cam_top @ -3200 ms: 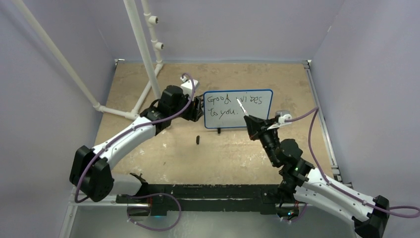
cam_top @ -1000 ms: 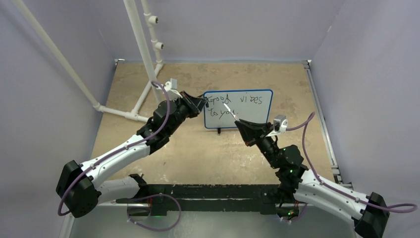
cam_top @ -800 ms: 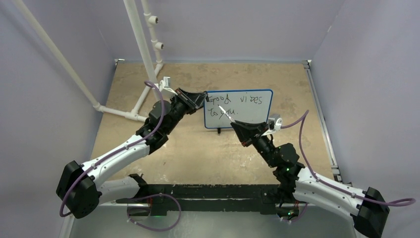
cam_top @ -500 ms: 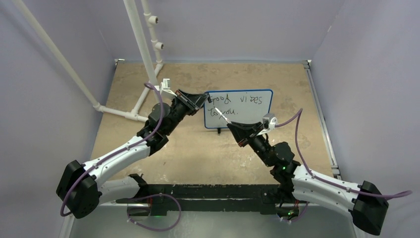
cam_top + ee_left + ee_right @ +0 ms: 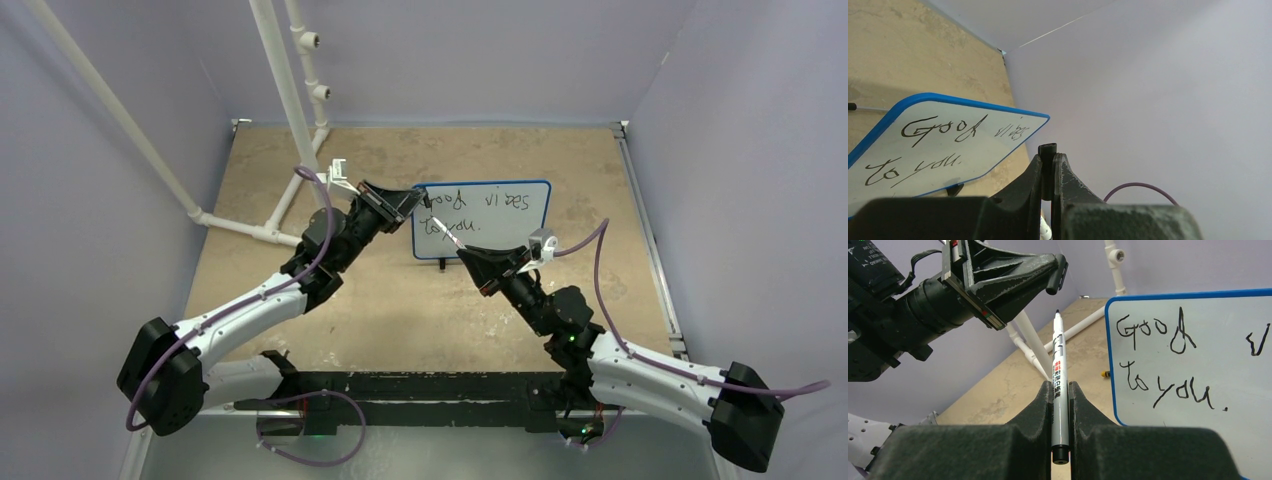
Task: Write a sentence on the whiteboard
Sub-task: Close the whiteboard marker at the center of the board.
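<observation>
Whiteboard (image 5: 520,236) has its left edge beside the left hand (image 5: 417,199), pinching a cap (image 5: 1058,275); right hand (image 5: 463,254) pinches marker (image 5: 1057,357).

So we count one whiteboard (image 5: 520,230) carrying one sentence (image 5: 940,145), four words over two lines, plus one marker (image 5: 1058,370), one small black cap (image 5: 1047,150), and two grippers: left gripper (image 5: 410,198), right gripper (image 5: 466,255)

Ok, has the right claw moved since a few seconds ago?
Yes. The right claw, shut on the marker, has shifted left: the marker tip was over the middle of the whiteboard and is now at its left edge.
</observation>
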